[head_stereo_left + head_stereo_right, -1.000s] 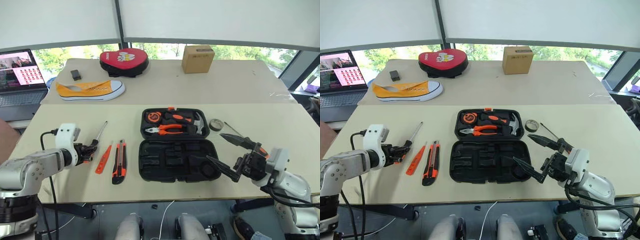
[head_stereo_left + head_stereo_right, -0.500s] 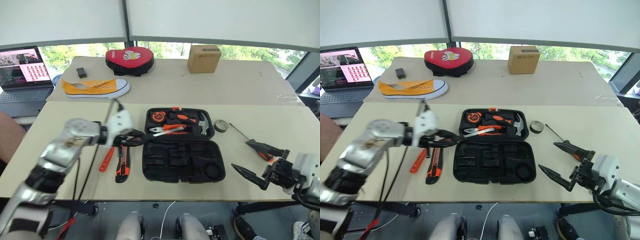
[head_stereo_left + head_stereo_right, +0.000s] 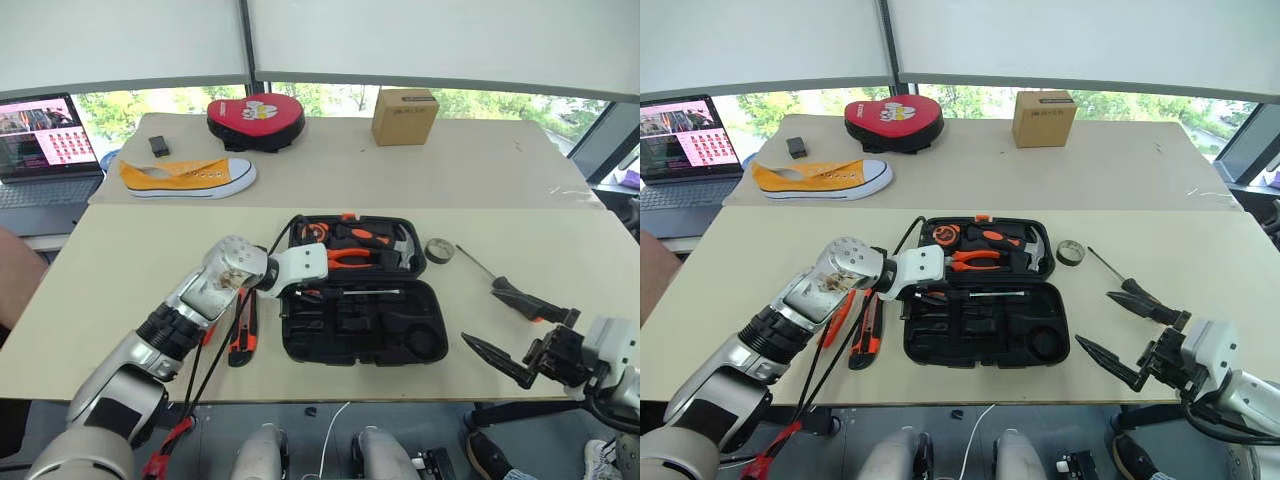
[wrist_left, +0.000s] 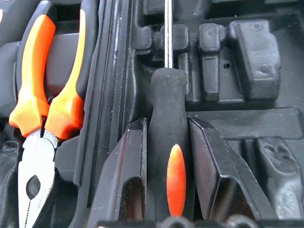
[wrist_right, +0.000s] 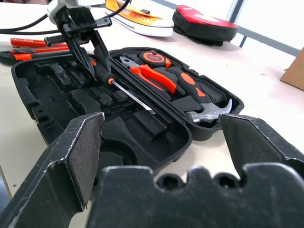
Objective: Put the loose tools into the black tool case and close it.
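Orange-black screwdriver now hanging pinched in the left gripper over the case at mid-desk, no longer at the left edge, needing only seating; right gripper idling, spread.

hidden | utility knife part behind left arm | tester screwdriver likewise

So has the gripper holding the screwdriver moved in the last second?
Yes. The left gripper, shut on the screwdriver, went from beside the utility knife on the table across to over the black tool case.
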### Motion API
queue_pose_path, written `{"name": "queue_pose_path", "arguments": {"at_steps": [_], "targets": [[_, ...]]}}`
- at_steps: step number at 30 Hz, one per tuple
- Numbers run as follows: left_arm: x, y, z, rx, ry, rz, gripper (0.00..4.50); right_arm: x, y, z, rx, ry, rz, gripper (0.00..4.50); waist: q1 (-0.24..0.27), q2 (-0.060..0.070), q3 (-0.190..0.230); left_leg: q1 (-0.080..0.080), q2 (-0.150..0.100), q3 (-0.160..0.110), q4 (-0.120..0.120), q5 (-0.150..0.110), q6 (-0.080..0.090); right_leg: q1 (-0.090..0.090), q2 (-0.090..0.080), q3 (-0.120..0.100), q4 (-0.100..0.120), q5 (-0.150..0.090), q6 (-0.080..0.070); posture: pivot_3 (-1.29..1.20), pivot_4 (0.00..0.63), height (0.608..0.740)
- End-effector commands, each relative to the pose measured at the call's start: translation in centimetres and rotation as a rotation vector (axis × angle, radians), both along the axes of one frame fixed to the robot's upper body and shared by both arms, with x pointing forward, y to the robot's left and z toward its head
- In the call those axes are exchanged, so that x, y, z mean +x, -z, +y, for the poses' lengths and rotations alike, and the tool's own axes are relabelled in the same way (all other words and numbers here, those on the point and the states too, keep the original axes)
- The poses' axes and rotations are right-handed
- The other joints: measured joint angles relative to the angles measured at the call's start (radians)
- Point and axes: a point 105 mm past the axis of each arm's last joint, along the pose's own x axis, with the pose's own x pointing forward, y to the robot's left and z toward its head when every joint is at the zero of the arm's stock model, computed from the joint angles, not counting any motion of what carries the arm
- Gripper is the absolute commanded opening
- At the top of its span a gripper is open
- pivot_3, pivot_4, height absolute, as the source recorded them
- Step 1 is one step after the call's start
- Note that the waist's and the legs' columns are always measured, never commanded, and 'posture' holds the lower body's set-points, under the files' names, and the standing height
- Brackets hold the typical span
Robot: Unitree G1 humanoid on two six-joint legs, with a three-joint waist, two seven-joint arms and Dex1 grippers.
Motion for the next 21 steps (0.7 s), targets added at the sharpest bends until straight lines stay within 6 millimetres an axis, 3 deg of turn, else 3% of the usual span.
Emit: {"name": "queue_pose_path", "arguments": {"at_steps": [1, 9, 12, 15, 21], "targets": [[0.6, -1.4, -0.2, -0.033, -0.025, -0.057, 1.84, -0.2, -0.7, 0.5, 0.007, -0.013, -0.034, 4.5, 0.001, 0.0, 0.0, 0.0, 0.0, 0.0, 0.0, 0.0, 0.0, 0.0, 0.0, 0.0, 0.0, 0.0, 0.0, 0.0, 0.15, 0.74], [-0.5, -3.7, -1.9, -0.179, 0.03, -0.112, 4.49, -0.4, -0.2, 1.3, 0.038, -0.038, 0.002, 4.5, 0.002, 0.0, 0.0, -0.001, 0.0, -0.001, 0.002, 0.0, 0.0, 0.0, 0.0, -0.001, 0.001, 0.0, 0.0, 0.0, 0.15, 0.74], [-0.7, -3.9, -2.2, -0.272, 0.009, -0.113, 4.49, -0.5, 0.0, 1.4, 0.044, -0.04, 0.011, 4.5, 0.001, 0.0, 0.0, -0.001, 0.0, -0.001, 0.002, 0.0, 0.0, 0.0, 0.0, 0.0, 0.001, 0.0, 0.0, 0.0, 0.15, 0.74], [-0.3, -2.9, -1.6, -0.287, -0.044, -0.079, 3.75, -0.6, 0.0, 1.5, 0.047, -0.039, 0.014, 4.5, -0.001, 0.0, 0.0, 0.0, 0.0, -0.002, 0.002, 0.0, 0.0, 0.0, 0.0, -0.001, 0.002, 0.0, 0.0, 0.0, 0.15, 0.74], [1.5, -1.5, -0.5, -0.289, -0.15, -0.108, 1.57, -0.4, 0.0, 1.7, 0.052, -0.034, 0.011, 4.5, 0.001, 0.0, 0.0, 0.0, 0.0, -0.002, 0.002, 0.0, 0.0, 0.001, 0.0, 0.0, 0.003, 0.0, 0.0, 0.0, 0.15, 0.74]]}}
